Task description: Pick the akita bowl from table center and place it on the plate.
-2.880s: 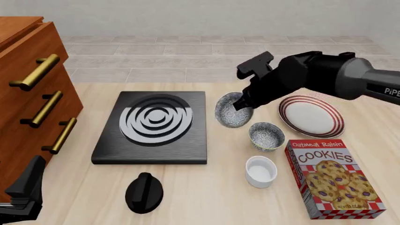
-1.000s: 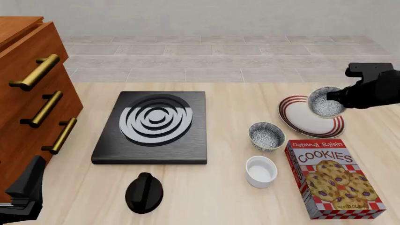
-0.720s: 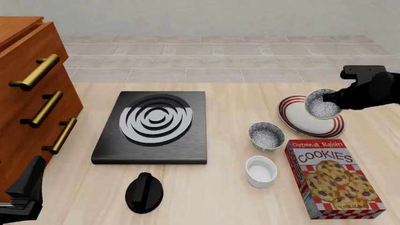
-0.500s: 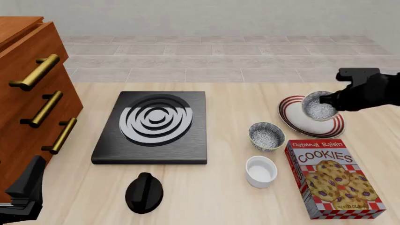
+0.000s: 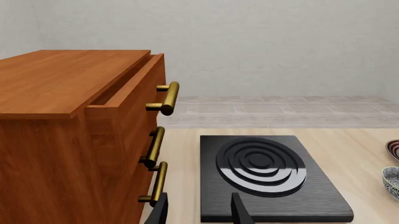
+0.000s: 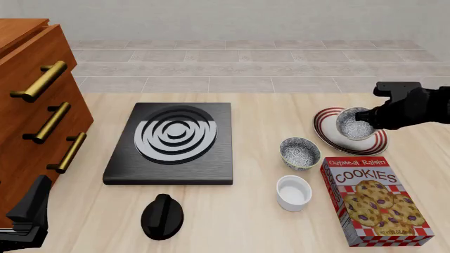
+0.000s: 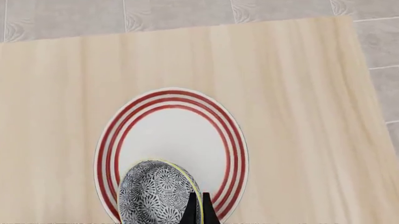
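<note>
The right tool (image 6: 360, 117) has its two fingers pressed nearly together, pinching the rim of the akita bowl (image 6: 352, 124) on the side nearest the arm; in the right wrist view the dark fingertips (image 7: 198, 212) straddle the bowl's wall, one inside and one outside. The akita bowl is over the plate (image 6: 325, 124), toward the plate's middle and slightly tilted, with its speckled inside facing up; whether its base touches the plate cannot be told. The plate lies at the right side of the worktop (image 6: 253, 221), and the wrist view shows bare wood all round it, with the worktop's far edge beyond it and the tiled floor past that. Just in front of the plate stand the patterned twin bowl (image 6: 300, 153) and the cookie box (image 6: 374, 200), the box's top edge close to the plate's rim, so the nearer side is the tight one. A white cup (image 6: 294, 193) sits in front of the twin bowl. The left tool (image 5: 198, 212) is low at the worktop's near left corner beside the wooden drawer unit (image 5: 74, 135), its fingers spread apart and holding nothing, aimed toward the black burner slab (image 6: 170, 142); a black knob (image 6: 162, 216) lies in front of that slab
</note>
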You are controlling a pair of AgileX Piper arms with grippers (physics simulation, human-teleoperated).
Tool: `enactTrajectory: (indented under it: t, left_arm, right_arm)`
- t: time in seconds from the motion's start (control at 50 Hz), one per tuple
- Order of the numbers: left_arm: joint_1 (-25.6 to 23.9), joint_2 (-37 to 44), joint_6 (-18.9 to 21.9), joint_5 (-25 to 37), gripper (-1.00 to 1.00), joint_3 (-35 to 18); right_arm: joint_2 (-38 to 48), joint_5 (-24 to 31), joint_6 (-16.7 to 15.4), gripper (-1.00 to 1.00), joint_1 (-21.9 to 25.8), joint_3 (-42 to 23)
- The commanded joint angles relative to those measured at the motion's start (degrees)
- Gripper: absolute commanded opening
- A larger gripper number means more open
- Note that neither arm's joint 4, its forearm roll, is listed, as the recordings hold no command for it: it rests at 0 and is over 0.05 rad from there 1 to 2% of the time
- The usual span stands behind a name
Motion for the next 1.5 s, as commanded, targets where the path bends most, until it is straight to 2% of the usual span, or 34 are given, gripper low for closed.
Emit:
enactTrajectory:
  t: [0.02,0.52,0.54,0.86,1.1,1.16,1.2,1.24,1.3,1.34,1.38,1.5]
  left_arm:
    - [0.00,0.00,-0.01,0.00,1.00,0.00]
    - [0.01,-0.01,0.02,0.00,1.00,0.00]
    - [-0.01,-0.01,0.00,0.00,1.00,0.00]
    - [-0.01,0.00,0.01,0.00,1.00,0.00]
    - [0.01,0.01,0.02,0.00,1.00,0.00]
    - [0.01,-0.02,0.01,0.00,1.00,0.00]
    - [-0.01,-0.01,0.00,0.00,1.00,0.00]
    - [0.01,-0.02,0.01,0.00,1.00,0.00]
    - [0.00,-0.01,0.01,0.00,1.00,0.00]
    - [0.01,0.00,0.01,0.00,1.00,0.00]
    - [-0.01,0.00,0.00,0.00,1.00,0.00]
    - [0.00,0.01,0.01,0.00,1.00,0.00]
  right_arm:
    - [0.18,0.00,0.09,-1.00,0.12,0.12]
    - [0.87,1.44,-0.21,-1.00,-0.09,-0.89]
    - [0.80,1.32,-0.24,1.00,-0.08,-0.68]
    - [0.13,1.05,-0.12,1.00,1.24,0.67]
    - [-0.78,1.63,-1.46,1.00,1.55,-0.01]
    - [-1.33,1.52,-2.89,1.00,1.45,-0.60]
    - [-2.08,0.98,-6.15,1.00,1.17,-1.00]
    - [-2.27,1.48,-7.27,1.00,1.71,-2.87]
    - [-2.37,2.45,-6.53,1.00,2.41,-5.98]
    - [-2.44,3.25,-7.96,1.00,1.87,-8.85]
    - [-2.60,4.17,-6.40,1.00,2.37,-10.95]
    - [-3.21,5.77,-6.09,1.00,2.59,-14.74]
